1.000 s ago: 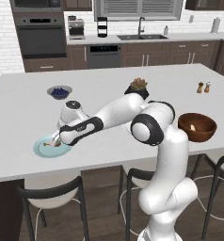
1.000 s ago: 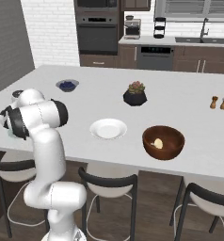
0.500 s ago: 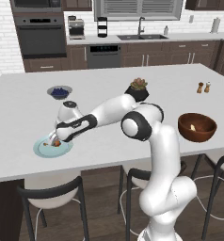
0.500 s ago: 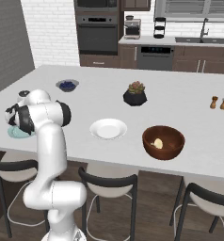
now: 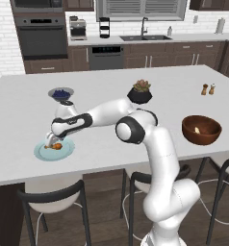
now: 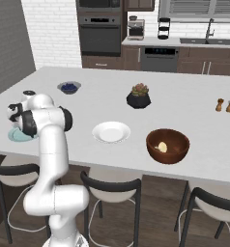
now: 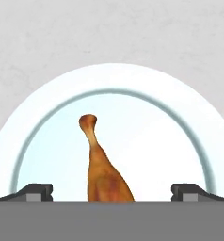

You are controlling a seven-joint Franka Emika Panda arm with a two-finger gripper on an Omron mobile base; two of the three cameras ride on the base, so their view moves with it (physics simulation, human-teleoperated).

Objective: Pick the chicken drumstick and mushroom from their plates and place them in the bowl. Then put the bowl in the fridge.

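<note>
An orange-brown chicken drumstick (image 7: 100, 164) lies on the light blue plate (image 7: 48, 117), its thin bone end pointing away from the hand. My gripper (image 7: 111, 192) hangs open just above it, one fingertip on each side of the meat. From the left base view the gripper (image 5: 53, 141) is low over the blue plate (image 5: 42, 153) and the drumstick (image 5: 57, 146) at the counter's front left. The pale mushroom (image 6: 161, 146) lies inside the reddish-brown bowl (image 6: 179, 140), also the bowl (image 5: 208, 135) with the mushroom (image 5: 197, 129). The white plate (image 6: 111, 131) is bare. The fridge is out of view.
A small grey bowl of blue berries (image 5: 61, 93) stands behind the blue plate. A black pot with a plant (image 5: 140, 94) sits mid-counter, salt and pepper shakers (image 5: 208, 89) at the far right. Stools (image 5: 54, 197) line the counter's near edge.
The arm has drawn a little up and left over the blue plate, lifting the open gripper slightly away from the drumstick. Nothing on the counter has moved.
</note>
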